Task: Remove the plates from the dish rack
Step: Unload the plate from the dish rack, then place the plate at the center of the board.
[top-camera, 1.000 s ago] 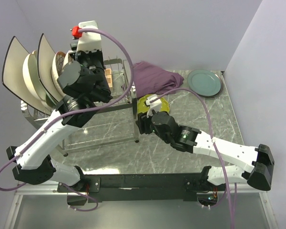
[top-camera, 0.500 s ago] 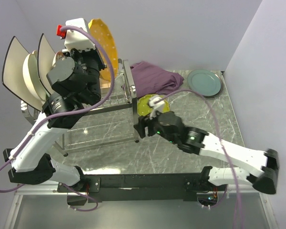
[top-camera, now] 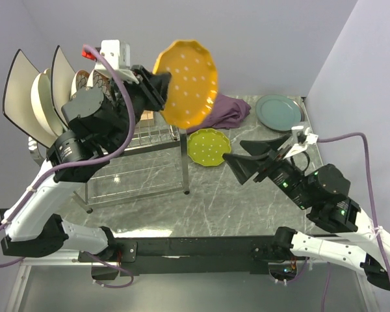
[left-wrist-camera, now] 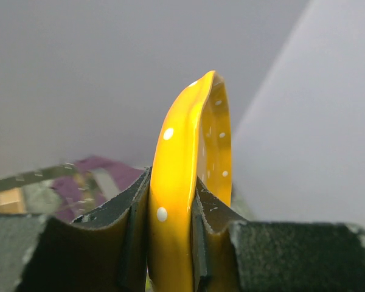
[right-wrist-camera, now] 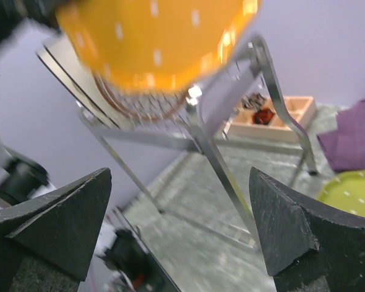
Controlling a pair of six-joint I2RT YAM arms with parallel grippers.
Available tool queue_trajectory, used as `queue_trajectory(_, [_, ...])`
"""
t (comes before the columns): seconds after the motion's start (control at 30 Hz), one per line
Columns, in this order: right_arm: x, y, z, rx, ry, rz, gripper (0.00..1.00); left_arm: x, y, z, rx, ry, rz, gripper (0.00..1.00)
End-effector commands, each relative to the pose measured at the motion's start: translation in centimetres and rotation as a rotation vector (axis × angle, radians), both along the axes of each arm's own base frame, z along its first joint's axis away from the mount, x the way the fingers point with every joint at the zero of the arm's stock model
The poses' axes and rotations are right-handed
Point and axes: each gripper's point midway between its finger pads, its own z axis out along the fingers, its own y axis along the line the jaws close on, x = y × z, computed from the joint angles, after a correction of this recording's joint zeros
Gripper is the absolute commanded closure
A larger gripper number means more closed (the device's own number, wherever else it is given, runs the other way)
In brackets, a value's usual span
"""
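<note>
wrist view: left hand (left-wrist-camera: 170, 204) clamps orange plate's (left-wrist-camera: 198, 121) rim | top view: plate upper centre; right hand (top-camera: 234, 150) wide, empty

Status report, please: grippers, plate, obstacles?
Left gripper shut on orange dotted scalloped plate, held up, out of silver wire dish rack. Right gripper open, empty. No obstacle seen.

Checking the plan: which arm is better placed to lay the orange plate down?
The right, likely: right pincer open, empty, low beside the lime plate; left pincer holds the orange plate high by the rack.
</note>
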Motion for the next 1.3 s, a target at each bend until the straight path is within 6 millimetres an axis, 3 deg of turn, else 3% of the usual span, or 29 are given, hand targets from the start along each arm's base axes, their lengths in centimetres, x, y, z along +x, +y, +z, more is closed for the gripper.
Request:
queue_trajectory(0.0, [0.0, -1.2, 4.6, 0.178, -0.008, -0.026, 0.0, -5.4, -1.3, 6.2, -0.292, -0.125, -0.326, 0.99])
queue_trajectory(0.13, [1.2, -3.0, 5.8, 0.291, 0.045, -0.124, 0.02, -6.9, -2.3, 5.4, -0.32, -0.119, -0.435, 0.99])
queue_trajectory(0.37, [1.6, -2.1, 6.5, 0.332, 0.024, -0.112, 0.12, -9.0, -3.9, 4.0, -0.339, -0.115, -0.585, 0.99])
queue_trajectory(0.57, [3.0, -2.5, 4.1, 0.35, 0.091, -0.194, 0.18, -9.8, -3.9, 2.9, -0.36, -0.114, -0.629, 0.99])
queue_trajectory(0.7, [3.8, -2.8, 3.1, 0.31, 0.101, -0.255, 0.17, -9.2, -4.3, 2.0, -0.347, -0.098, -0.607, 0.99])
queue_trajectory(0.93, [5.3, -5.4, 1.9, 0.227, 0.093, -0.425, 0.13, -8.3, -4.0, 1.6, -0.32, -0.101, -0.553, 0.99])
queue_trajectory(1.13, [5.3, -2.9, 0.5, 0.134, 0.094, -0.32, 0.12, -8.6, -4.9, 1.7, -0.325, -0.101, -0.592, 0.99])
queue_trajectory(1.23, [4.8, -2.0, 0.3, 0.157, 0.07, -0.249, 0.2, -8.9, -5.7, 1.5, -0.323, -0.089, -0.635, 0.99])
queue_trajectory(1.27, [4.0, -2.0, 0.9, 0.184, 0.049, -0.199, 0.27, -9.0, -6.0, 1.5, -0.322, -0.087, -0.645, 0.99])
